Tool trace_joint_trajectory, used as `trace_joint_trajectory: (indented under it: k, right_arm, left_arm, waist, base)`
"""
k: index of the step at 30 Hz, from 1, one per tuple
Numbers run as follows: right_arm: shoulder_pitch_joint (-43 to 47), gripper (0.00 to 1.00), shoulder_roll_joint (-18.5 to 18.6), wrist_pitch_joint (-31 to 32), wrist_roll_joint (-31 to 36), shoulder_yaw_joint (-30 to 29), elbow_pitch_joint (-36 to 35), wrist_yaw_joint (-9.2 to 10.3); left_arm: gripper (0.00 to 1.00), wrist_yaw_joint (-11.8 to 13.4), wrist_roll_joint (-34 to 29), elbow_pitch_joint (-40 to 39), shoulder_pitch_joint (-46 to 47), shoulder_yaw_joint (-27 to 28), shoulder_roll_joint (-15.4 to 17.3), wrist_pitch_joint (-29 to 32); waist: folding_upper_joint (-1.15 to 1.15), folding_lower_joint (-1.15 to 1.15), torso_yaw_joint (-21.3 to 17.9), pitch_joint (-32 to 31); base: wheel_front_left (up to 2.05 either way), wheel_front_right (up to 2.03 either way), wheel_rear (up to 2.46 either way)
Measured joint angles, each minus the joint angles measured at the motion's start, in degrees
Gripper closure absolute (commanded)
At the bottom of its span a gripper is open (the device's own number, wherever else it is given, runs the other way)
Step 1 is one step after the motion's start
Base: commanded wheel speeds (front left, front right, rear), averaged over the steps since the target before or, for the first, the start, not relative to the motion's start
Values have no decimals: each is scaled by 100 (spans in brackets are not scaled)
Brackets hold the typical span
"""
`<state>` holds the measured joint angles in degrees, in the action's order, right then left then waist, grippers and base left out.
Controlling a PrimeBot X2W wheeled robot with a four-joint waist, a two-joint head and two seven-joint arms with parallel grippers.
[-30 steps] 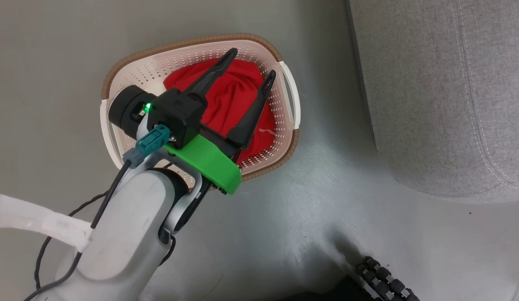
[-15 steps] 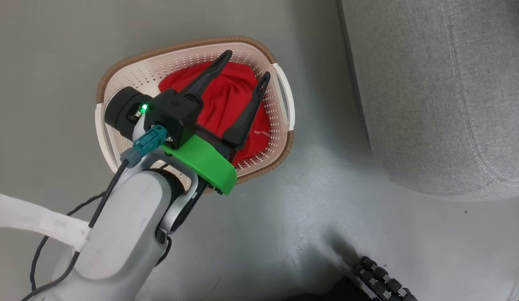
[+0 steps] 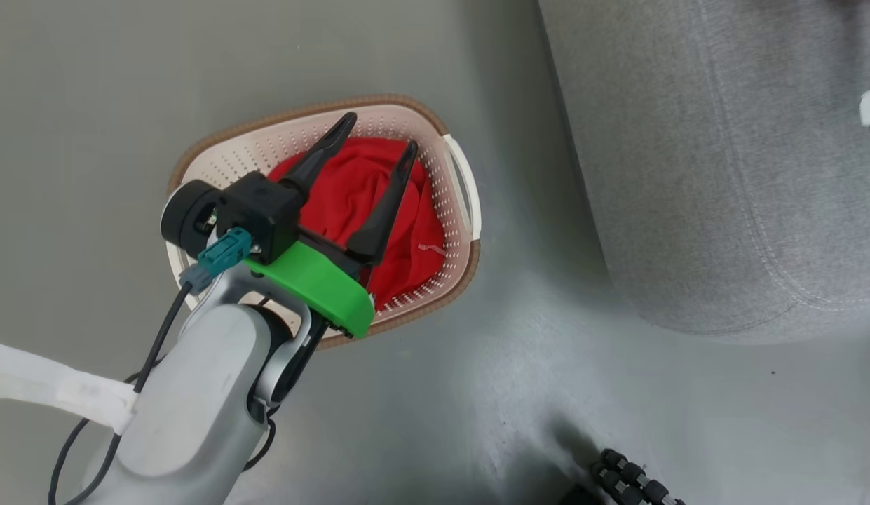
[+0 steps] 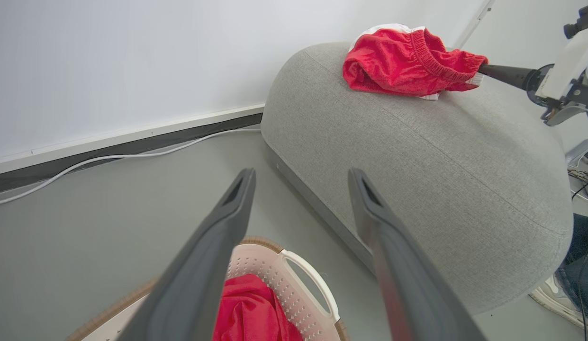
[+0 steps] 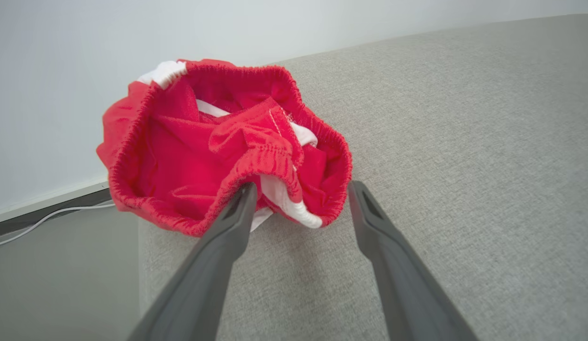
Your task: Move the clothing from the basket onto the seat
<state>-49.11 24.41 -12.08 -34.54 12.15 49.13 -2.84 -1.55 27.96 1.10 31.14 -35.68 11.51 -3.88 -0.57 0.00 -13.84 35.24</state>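
Observation:
The cream basket (image 3: 463, 175) stands on the floor with red clothing (image 3: 343, 203) bunched inside. My left gripper (image 3: 381, 133) hovers above it, open, with nothing between its fingers. In the left wrist view the basket (image 4: 305, 270) and its red clothing (image 4: 246, 308) lie below the left gripper (image 4: 301, 175). A second red garment with white trim (image 5: 218, 156) lies near the edge of the grey seat (image 5: 464, 142). My right gripper (image 5: 303, 189) is open there, and its left fingertip touches the fabric's elastic hem. The left wrist view shows that garment (image 4: 402, 61) on the seat (image 4: 417, 156).
Grey floor separates the basket from the seat (image 3: 687, 175). A white cable (image 4: 109, 158) runs along the wall's dark baseboard. A person's shoe and jeans (image 4: 556, 293) show beside the seat's far end. A black ribbed part (image 3: 631, 480) sits at the head view's bottom edge.
The head camera has shifted, so the basket sits lower in the picture. My left gripper stays open over the basket. A white bit of my right arm now shows at the right edge.

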Motion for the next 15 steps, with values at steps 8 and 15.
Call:
trace_joint_trajectory:
  k: [8,15]
  right_arm:
    - [410,0,47,-73,35,58,64,-136]
    - [523,0,93,-143,201,183,-174,-214]
  left_arm:
    - [0,0,237,233,-246,102,-62,-250]
    - [0,0,346,468,-445,238,-125,-532]
  waist:
    - [0,0,-81,-465]
    - [0,0,-101,-908]
  base:
    - [0,0,0]
    - [0,0,0]
